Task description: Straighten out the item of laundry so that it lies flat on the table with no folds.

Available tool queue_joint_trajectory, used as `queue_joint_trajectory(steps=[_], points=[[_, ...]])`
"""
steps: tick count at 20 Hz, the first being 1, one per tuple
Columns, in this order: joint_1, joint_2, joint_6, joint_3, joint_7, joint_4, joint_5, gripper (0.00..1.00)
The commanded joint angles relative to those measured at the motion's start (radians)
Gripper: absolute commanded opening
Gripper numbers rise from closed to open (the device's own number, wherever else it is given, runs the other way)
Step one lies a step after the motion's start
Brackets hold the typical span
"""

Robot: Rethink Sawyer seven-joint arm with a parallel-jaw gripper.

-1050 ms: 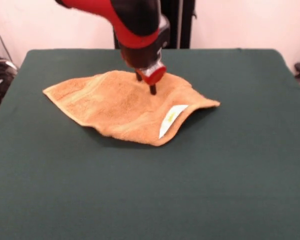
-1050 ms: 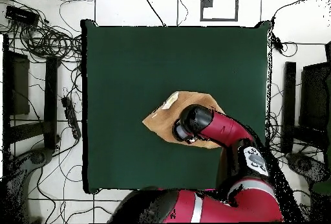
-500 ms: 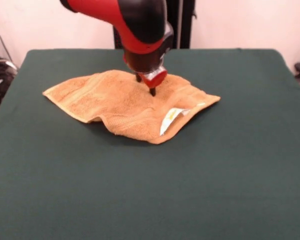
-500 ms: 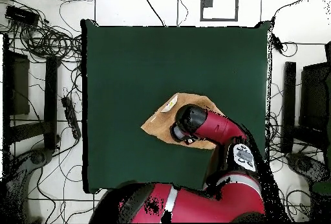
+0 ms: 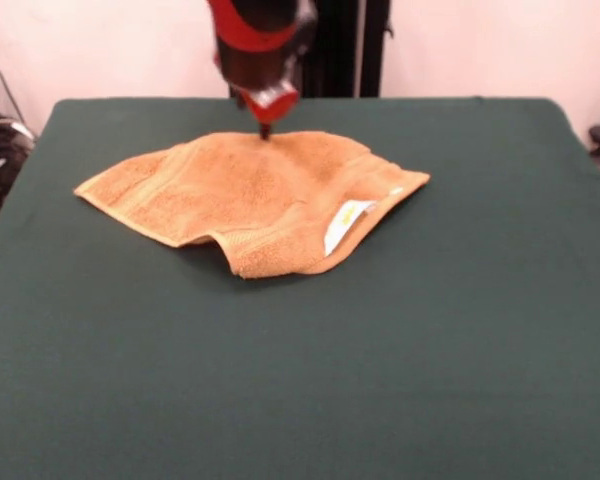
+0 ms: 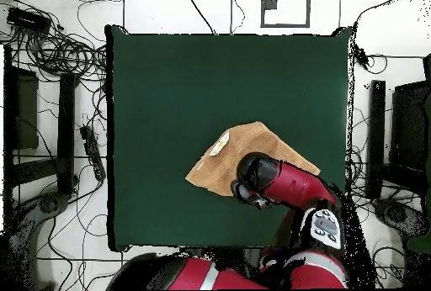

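The orange-tan terry hand towel (image 5: 242, 195) lies on the far half of the green felt-covered table (image 5: 380, 350), a little left of the middle in the front view, and it is not flat. Its near edge is doubled under into a thick rolled fold, and the cloth humps up softly through the middle, with one corner stretched out to the left and another pointing right. A small white care tag (image 5: 341, 224) with a bit of yellow print sits on the right part, close to the folded near edge; from overhead the same tag (image 6: 220, 144) shows midway along the towel's upper-left edge. The gripper (image 5: 264, 128) comes down from the red and black arm (image 6: 282, 182) and its dark tip meets the towel's far edge, right at the top of the hump. Only a single dark point shows there under the red wrist, so I cannot tell how it is set. From above, the arm covers that edge of the towel (image 6: 244, 149).
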Motion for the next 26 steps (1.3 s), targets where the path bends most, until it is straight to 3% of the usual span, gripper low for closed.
queue_joint_trajectory(steps=[1, 7, 9, 11, 13, 16, 21, 26], points=[[-0.059, -0.036, 0.103, -0.054, 0.025, 0.075, -0.088, 1.0], [-0.132, 0.023, -0.031, 0.088, 0.0, 0.032, -0.073, 1.0], [-0.12, -0.026, -0.139, 0.124, 0.029, 0.069, -0.055, 1.0], [-0.122, -0.128, -0.161, 0.167, 0.045, 0.127, -0.004, 1.0], [-0.088, -0.204, -0.107, 0.155, 0.057, 0.121, -0.002, 1.0], [-0.017, -0.243, -0.015, 0.108, 0.082, 0.058, -0.03, 1.0], [0.104, -0.206, 0.109, 0.006, 0.144, -0.116, -0.077, 1.0], [0.16, -0.155, 0.213, -0.042, 0.181, -0.279, -0.063, 1.0]])
